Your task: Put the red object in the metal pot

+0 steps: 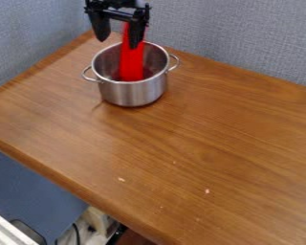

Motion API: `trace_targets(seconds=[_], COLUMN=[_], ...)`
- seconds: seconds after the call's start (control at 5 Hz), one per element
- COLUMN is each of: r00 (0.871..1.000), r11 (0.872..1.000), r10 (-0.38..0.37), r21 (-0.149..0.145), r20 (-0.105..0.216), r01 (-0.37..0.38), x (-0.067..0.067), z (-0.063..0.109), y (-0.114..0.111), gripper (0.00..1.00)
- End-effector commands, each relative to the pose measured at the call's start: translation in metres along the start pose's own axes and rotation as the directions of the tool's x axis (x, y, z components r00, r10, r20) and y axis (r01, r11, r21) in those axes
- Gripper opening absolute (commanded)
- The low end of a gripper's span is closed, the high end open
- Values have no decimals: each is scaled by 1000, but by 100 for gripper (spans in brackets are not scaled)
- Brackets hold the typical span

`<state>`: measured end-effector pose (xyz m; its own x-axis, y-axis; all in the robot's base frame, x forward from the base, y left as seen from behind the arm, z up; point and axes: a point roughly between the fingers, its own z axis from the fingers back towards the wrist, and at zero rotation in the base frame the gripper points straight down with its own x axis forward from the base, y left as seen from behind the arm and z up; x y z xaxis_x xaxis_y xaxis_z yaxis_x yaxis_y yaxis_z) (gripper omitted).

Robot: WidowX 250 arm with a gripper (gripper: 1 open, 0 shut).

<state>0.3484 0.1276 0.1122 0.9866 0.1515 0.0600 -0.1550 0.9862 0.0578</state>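
The metal pot (125, 93) stands at the far left part of the wooden table (194, 144), shiny and round with small side handles. The red object (130, 55) stands nearly upright inside it, its lower end in the pot and its upper end sticking well above the rim. My gripper (120, 27) hangs straight down over the pot's far side with its black fingers spread apart. The block's top sits between them, close to the right finger, and the fingers do not appear to clamp it.
A grey-blue wall rises right behind the pot. The table's front-left edge runs diagonally, with floor and clutter below it. Bare wood stretches to the right and toward the front.
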Motion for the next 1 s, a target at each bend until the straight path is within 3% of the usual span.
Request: trace_targets(seconds=[0.0, 0.8], r00=[999, 999], r11=[1000, 1000], r10=[13, -16], r21=[14, 18], r20=[52, 31], r01=[-14, 16], x=[5, 2], z=[17, 2], y=[7, -3], gripper=[100, 100])
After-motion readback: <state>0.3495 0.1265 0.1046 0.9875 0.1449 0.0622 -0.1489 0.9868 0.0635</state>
